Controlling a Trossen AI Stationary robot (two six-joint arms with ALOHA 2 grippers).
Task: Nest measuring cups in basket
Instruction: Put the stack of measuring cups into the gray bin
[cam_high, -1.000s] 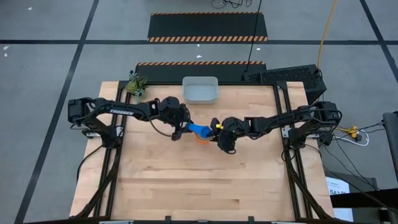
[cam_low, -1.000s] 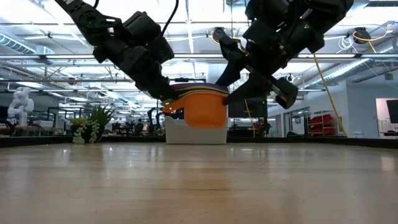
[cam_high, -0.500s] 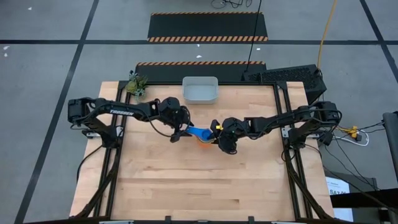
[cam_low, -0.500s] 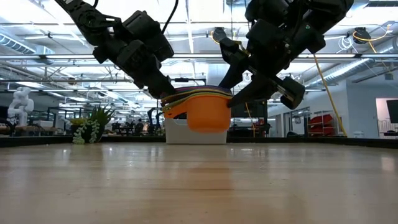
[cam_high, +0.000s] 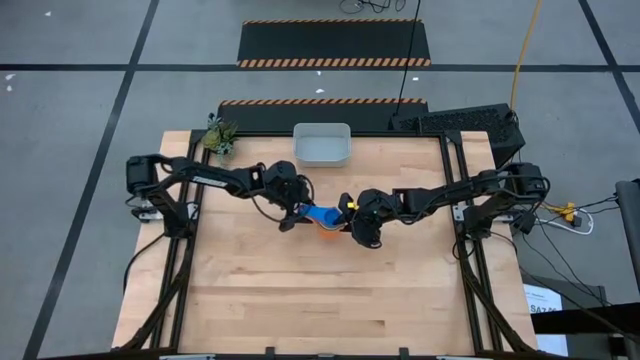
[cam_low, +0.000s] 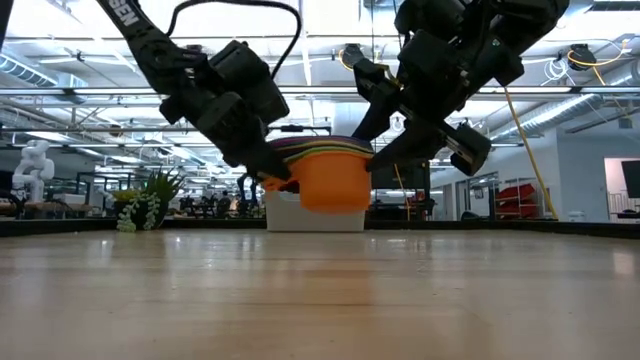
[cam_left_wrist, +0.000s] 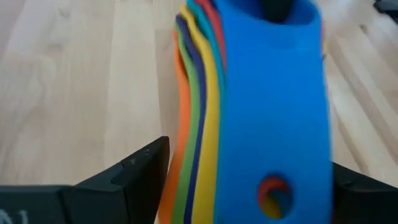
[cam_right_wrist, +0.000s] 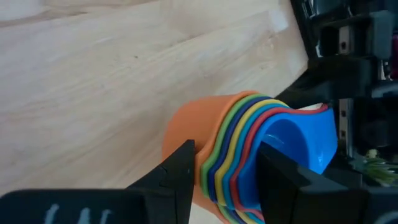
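Observation:
The measuring cups (cam_high: 322, 216) are nested in one stack, orange (cam_low: 335, 185) outermost and blue (cam_right_wrist: 298, 140) innermost, held above the middle of the table. My right gripper (cam_high: 346, 222) is shut on the stack from the right. My left gripper (cam_high: 300, 214) is open on the stack's left side. Its two fingers (cam_left_wrist: 134, 177) stand on either side of the fanned handles (cam_left_wrist: 249, 106); I cannot tell whether they touch. The pale basket (cam_high: 322, 145) stands at the table's far edge. My right gripper grips the stack's rim on the side away from the handles. One finger (cam_right_wrist: 177, 171) is outside, on the orange cup's wall (cam_right_wrist: 186, 127), and the other (cam_right_wrist: 280, 177) is inside the blue cup. The fingers slant down from the table's right. The stack hangs upright, clear of the table.
A small green plant (cam_high: 220, 137) stands at the far left corner, left of the basket. Bare wooden tabletop (cam_high: 320, 290) lies between the stack and the near edge.
My left gripper has sunk a little and moved toward the table's right, closer in along the handles. The stack and my right gripper have stayed where they were.

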